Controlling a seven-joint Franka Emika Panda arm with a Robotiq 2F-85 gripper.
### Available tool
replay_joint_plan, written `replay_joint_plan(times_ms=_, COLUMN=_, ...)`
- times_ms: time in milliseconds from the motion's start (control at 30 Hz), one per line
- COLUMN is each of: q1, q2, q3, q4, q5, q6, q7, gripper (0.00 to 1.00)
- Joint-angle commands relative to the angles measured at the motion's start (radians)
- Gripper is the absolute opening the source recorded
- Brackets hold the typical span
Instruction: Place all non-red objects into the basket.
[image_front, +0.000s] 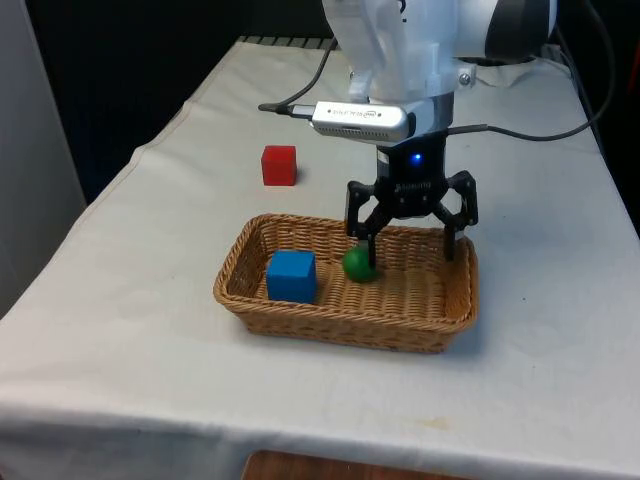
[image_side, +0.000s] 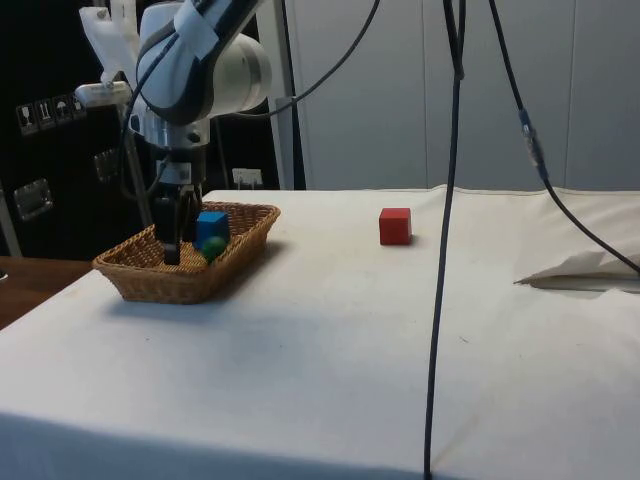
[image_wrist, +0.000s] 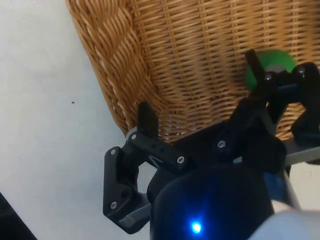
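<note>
While the jaws (image_front: 410, 243) hang spread wide and empty inside the wicker basket (image_front: 300, 309), one finger (image_front: 364, 236) stands just beside the green ball (image_front: 359, 266), and the other sits near the basket's wall on the front view's right. In the wrist view the jaws (image_wrist: 200, 95) straddle bare woven floor, with the green ball (image_wrist: 274, 65) beside one fingertip (image_wrist: 253, 61) and the basket (image_wrist: 120, 75) rim curving past the other. Taking the basket's middle as the clock centre in the front view, the ball lies almost at centre, the blue cube (image_front: 291, 276) rests at 9 o'clock inside it, and the red cube (image_front: 279, 165) stands outside on the white surface (image_front: 120, 330) at about 11 o'clock, well apart from the basket. From the side view the red cube (image_side: 395, 226) sits alone.
</note>
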Motion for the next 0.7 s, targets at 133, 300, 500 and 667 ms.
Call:
replay_joint_plan(times_ms=133, q1=0.001, q2=-0.002, q3=0.000, q4=0.000, q5=0.000, q6=0.000, q7=0.000, gripper=1.00)
replay_joint_plan(times_ms=300, q1=0.010, q2=-0.051, q3=-0.014, q4=-0.033, q5=-0.005, q6=-0.017, q7=0.014, gripper=1.00)
replay_joint_plan(times_ms=500, q1=0.016, q2=-0.109, q3=-0.023, q4=-0.083, q5=-0.013, q6=-0.021, q7=0.016, gripper=1.00)
replay_joint_plan(times_ms=667, q1=0.022, q2=-0.156, q3=-0.032, q4=-0.121, q5=-0.019, q6=-0.021, q7=0.019, gripper=1.00)
